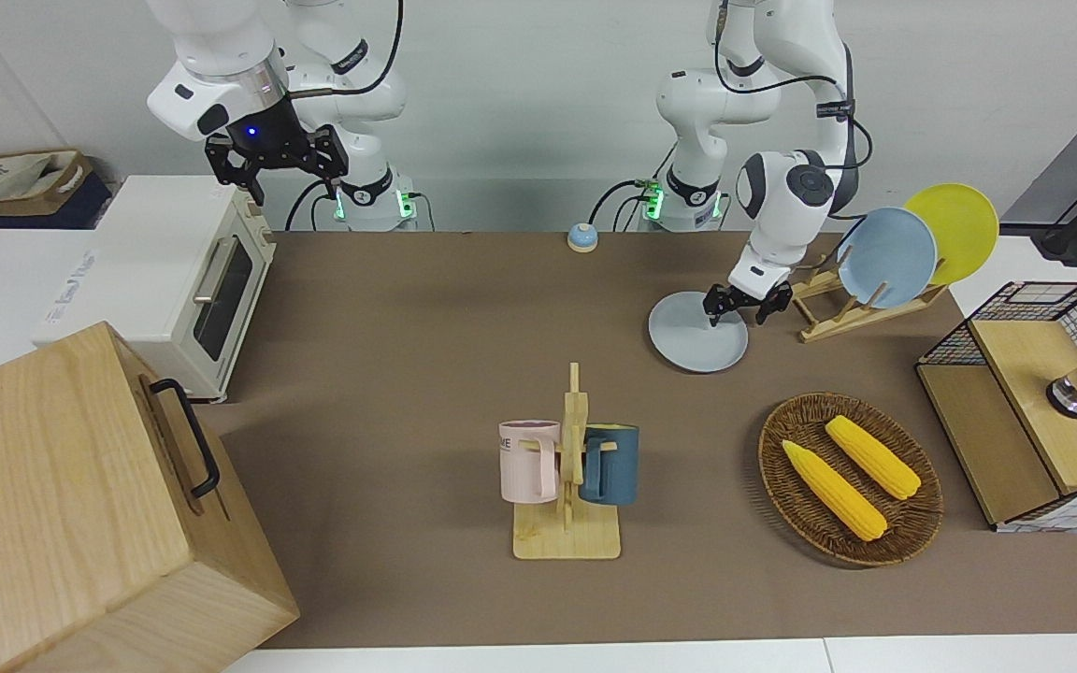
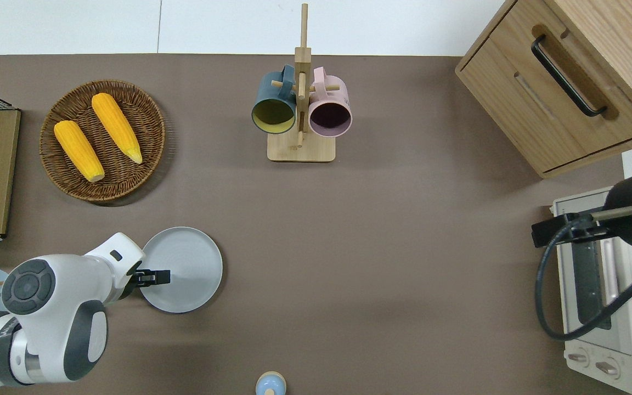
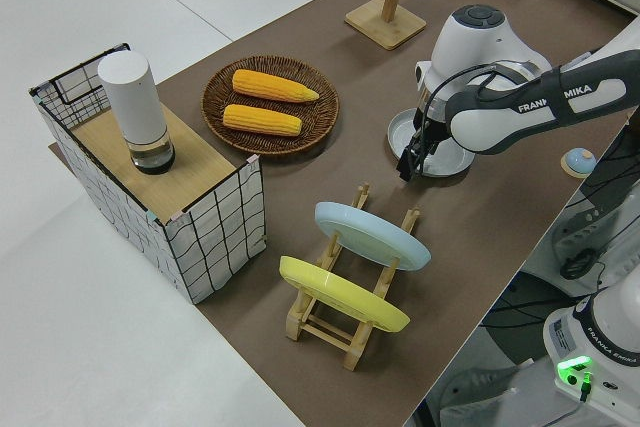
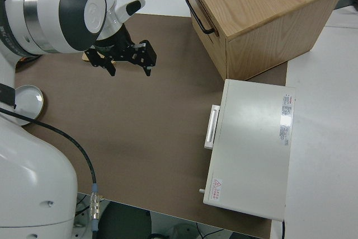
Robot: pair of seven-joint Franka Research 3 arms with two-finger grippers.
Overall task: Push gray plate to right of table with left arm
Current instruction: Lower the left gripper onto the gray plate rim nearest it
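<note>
The gray plate (image 1: 693, 338) (image 2: 184, 269) (image 3: 440, 154) lies flat on the brown table (image 1: 426, 355), toward the left arm's end. My left gripper (image 1: 737, 316) (image 2: 151, 277) (image 3: 414, 153) is low at the plate's rim on the side toward the left arm's end. It is open and holds nothing. One fingertip (image 2: 165, 277) is over the plate's inside and the other is outside the rim. My right arm is parked, its gripper (image 1: 272, 166) (image 4: 127, 65) open.
A wooden rack (image 1: 838, 313) with a sky-blue plate (image 1: 886, 257) and a yellow plate (image 1: 954, 229) stands beside the gray plate. A wicker basket (image 2: 63, 181) of corn, a mug tree (image 2: 300, 148), a bell (image 2: 270, 384), a toaster oven (image 1: 179, 280) and a wooden drawer box (image 2: 568, 82) are also on the table.
</note>
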